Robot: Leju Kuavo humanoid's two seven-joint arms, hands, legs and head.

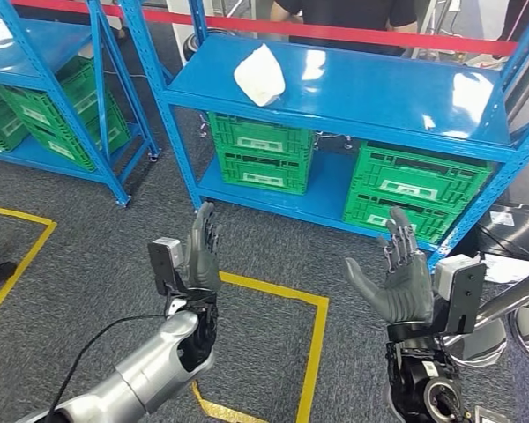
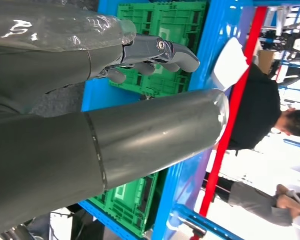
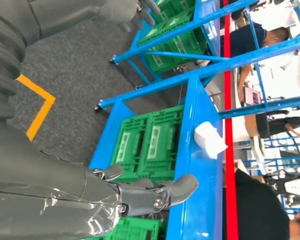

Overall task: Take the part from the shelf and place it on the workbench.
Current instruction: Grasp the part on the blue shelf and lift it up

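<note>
We stand before the blue shelf (image 1: pixel 355 88) with both arms raised and nothing in either hand. Our left hand (image 1: pixel 203 251) is upright with its fingers spread apart, palm turned inward; our right hand (image 1: pixel 398 273) is likewise spread, palm open toward the left. The part (image 1: pixel 260 75), a white crumpled-looking bundle, lies on the shelf's top deck toward its left end, well apart from both hands and nearer the left one.

What could go wrong, as we judge it: the part looks soft and irregular, so a grip from one side may only push it back along the glossy deck rather than close around it. A reach that comes in too low would strike the deck's front edge, and the blue upright (image 1: pixel 152 97) at the left corner stands close to the line our left arm would take. A person in a dark shirt (image 1: pixel 345 11) stands just behind the shelf beyond the red rail (image 1: pixel 382 37), so a long reach across the deck heads toward them.

For room, the deck around the part is bare blue surface, giving open approach from above and from the front. Green crates (image 1: pixel 262 150) sit on the lower level, under the deck and out of the path. No tabletop for the placing shows from here.
</note>
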